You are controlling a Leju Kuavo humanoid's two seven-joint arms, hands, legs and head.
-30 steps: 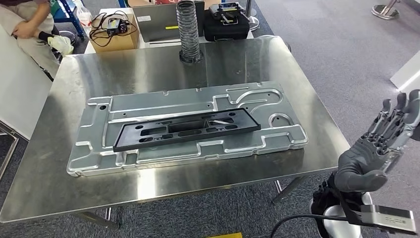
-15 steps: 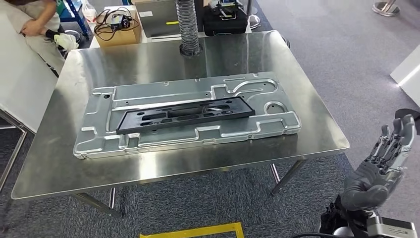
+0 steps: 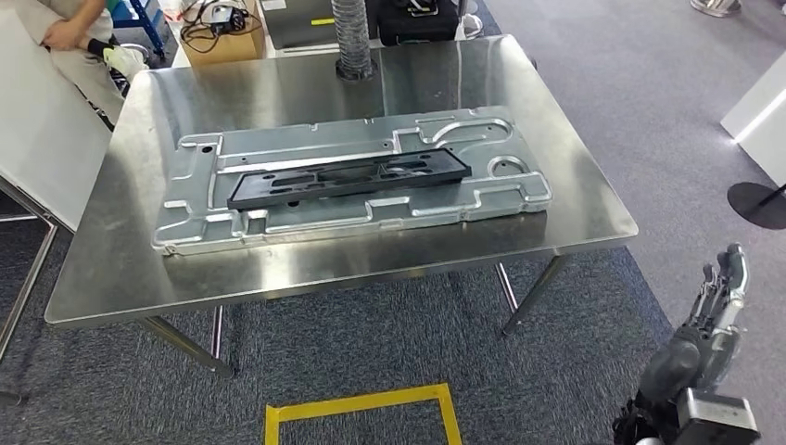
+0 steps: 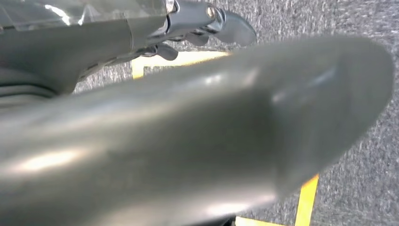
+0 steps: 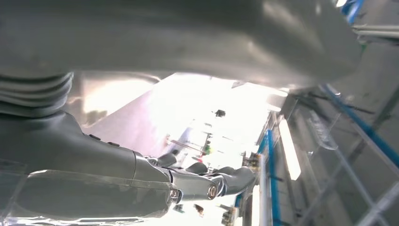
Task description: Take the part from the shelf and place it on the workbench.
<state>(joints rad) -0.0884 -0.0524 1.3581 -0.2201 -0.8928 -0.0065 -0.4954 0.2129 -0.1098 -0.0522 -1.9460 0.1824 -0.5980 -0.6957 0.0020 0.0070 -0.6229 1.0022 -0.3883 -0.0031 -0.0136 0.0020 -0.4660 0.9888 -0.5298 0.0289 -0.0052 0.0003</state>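
The long black part [image 3: 348,176] lies flat on a large silver machined plate [image 3: 278,227], which rests on the steel workbench [image 3: 371,264] in the head view. My right hand [image 3: 709,320] hangs low at the right, well short of the bench, over the carpet, fingers straight and apart, holding nothing. In the right wrist view the right hand [image 5: 141,179] is bare, its fingers [image 5: 221,181] stretched out. My left hand [image 4: 188,141] hangs over the carpet in the left wrist view, the blurred thumb close to the lens, its fingers [image 4: 207,23] holding nothing.
A person [image 3: 79,37] sits beyond the bench's far left corner, beside a white board [image 3: 37,139]. A cardboard box [image 3: 218,32], ribbed hose [image 3: 352,37] and black case [image 3: 412,19] stand behind. A yellow tape square [image 3: 361,408] marks the carpet.
The whole picture has shifted: the camera has drawn back from the bench, which now looks farther and smaller. My right hand has sunk lower beside my body, still holding nothing.
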